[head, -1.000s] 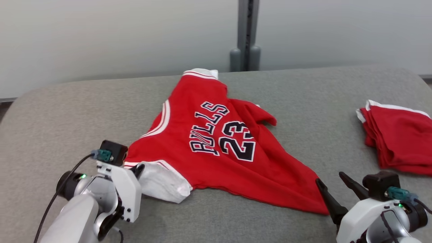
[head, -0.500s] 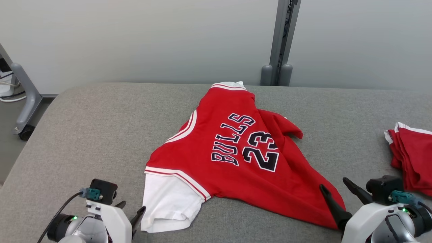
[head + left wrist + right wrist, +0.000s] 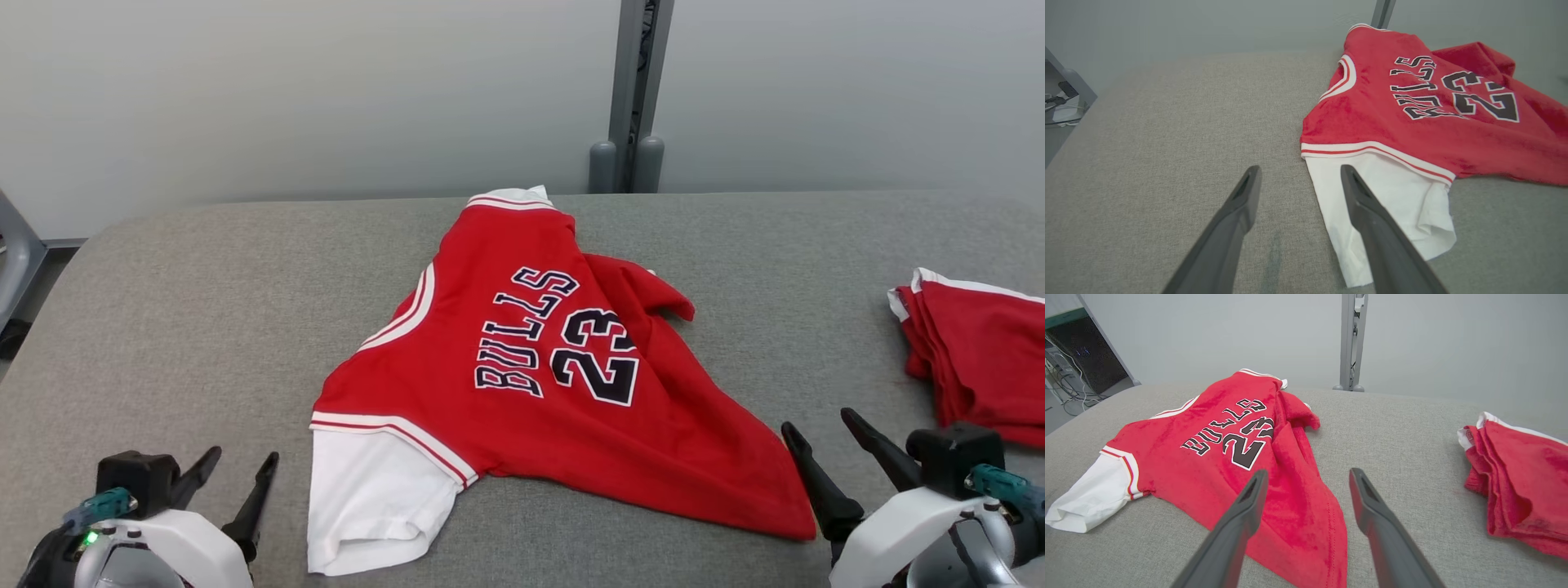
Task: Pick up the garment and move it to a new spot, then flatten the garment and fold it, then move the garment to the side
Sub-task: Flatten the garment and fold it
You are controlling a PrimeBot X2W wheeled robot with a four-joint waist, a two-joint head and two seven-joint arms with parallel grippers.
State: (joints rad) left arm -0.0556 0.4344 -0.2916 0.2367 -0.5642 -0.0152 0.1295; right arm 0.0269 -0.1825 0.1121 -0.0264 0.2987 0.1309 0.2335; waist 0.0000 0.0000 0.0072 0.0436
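The garment [image 3: 539,384] is laid across the middle of the surface [image 3: 163,310]. Its white sleeve [image 3: 375,490] is found nearest the left hand [image 3: 242,454], its red hem corner [image 3: 759,490] nearest the right hand [image 3: 816,420]; both hands are held apart, empty.

The head view looks forward and down from above the near edge of the grey padded surface [image 3: 163,269], taking in its far edge and the wall [image 3: 245,82] behind. The left wrist view sits low and close by the near left corner, facing the far edge. The right wrist view does likewise nearer the right edge. All three share the red jersey [image 3: 555,367]. The head and right wrist views also share the folded red pile [image 3: 980,351] by the right edge.
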